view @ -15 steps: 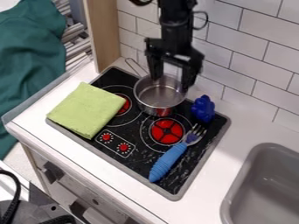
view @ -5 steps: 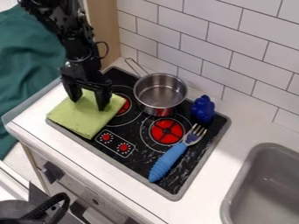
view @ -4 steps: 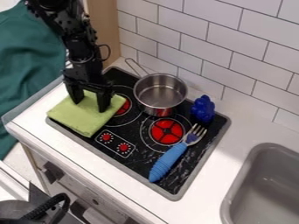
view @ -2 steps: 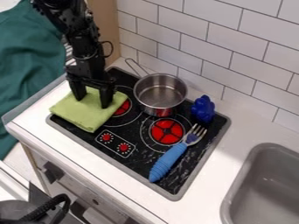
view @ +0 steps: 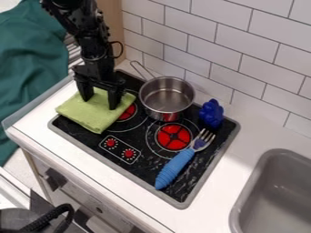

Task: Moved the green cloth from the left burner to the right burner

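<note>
Counter (view: pixel 252 132): white, runs below and right of gripper (view: pixel 101 103) in view. Stovetop (view: pixel 182 192): blk., set in counter; gripper over its L end. Sink (view: pixel 276 182): gray, well apart from gripper, lower R. Gripper: spread wide, tips pointing down at cloth; tips appear to touch it, though exact contact hard to confirm. Green cloth (view: pixel 94 119): directly under gripper, flat, approx. square, partly over L burner (view: pixel 127 112). Pot (view: pixel 167 96): metal, upright, just R of gripper, handle toward wall. Fork (view: pixel 175 167): blue hdl., lower R of gripper, tines near R burner (view: pixel 174 137). Toy (view: pixel 211 113): dk. blue, R of gripper, beyond pot. Knobs (view: pixel 110 143): two, red, below gripper.
</note>
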`<state>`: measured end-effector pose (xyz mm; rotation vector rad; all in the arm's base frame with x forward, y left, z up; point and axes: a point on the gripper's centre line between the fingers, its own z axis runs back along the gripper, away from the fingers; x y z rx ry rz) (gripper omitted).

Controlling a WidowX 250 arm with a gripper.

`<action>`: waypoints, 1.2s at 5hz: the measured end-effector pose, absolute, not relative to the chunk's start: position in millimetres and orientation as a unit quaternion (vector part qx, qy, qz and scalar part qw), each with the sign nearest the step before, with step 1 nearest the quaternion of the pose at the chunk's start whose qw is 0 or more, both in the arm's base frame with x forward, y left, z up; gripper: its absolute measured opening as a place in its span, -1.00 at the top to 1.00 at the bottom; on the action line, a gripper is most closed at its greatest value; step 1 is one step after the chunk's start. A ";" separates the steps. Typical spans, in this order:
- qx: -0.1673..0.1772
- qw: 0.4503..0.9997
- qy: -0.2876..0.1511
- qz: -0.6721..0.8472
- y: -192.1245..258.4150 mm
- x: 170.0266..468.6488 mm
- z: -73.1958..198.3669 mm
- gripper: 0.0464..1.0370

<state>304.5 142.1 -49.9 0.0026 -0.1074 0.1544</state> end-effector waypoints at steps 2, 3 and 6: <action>-0.002 0.996 -0.051 0.073 98.0 300.7 -47.3 -0.92; -0.001 0.996 -0.042 0.075 76.6 297.4 -46.5 -0.92; 0.019 0.998 -0.015 0.064 31.8 281.7 -44.1 -0.92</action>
